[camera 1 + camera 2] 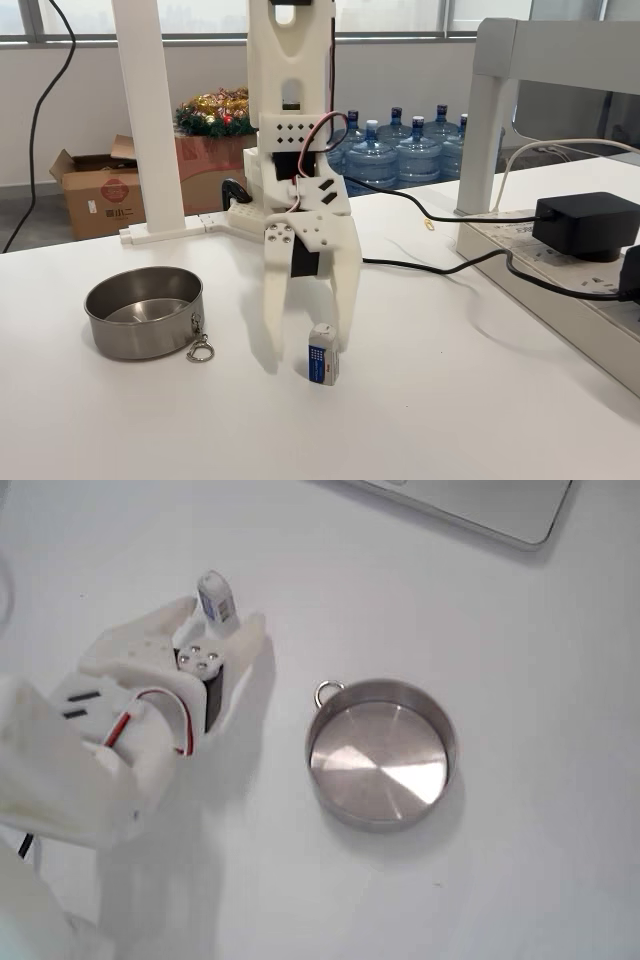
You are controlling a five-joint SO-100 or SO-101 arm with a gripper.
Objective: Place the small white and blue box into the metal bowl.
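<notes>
The small white and blue box (322, 354) stands upright on the white table, to the right of the metal bowl (140, 338) in a fixed view. My white gripper (308, 355) points forward and slightly down and is open, with the box between its fingers, close against the right finger (346, 300). From above, the box (216, 596) sits at the fingertips of the gripper (220, 616), to the left of the bowl (380, 755). The bowl holds nothing, and its clasp ring (327, 692) faces the gripper.
A white power strip (560, 290) with a black adapter (585, 222) and black cables (430, 265) runs along the right. White posts (150, 120) stand behind the arm. Water bottles and a cardboard box are on the floor beyond the table.
</notes>
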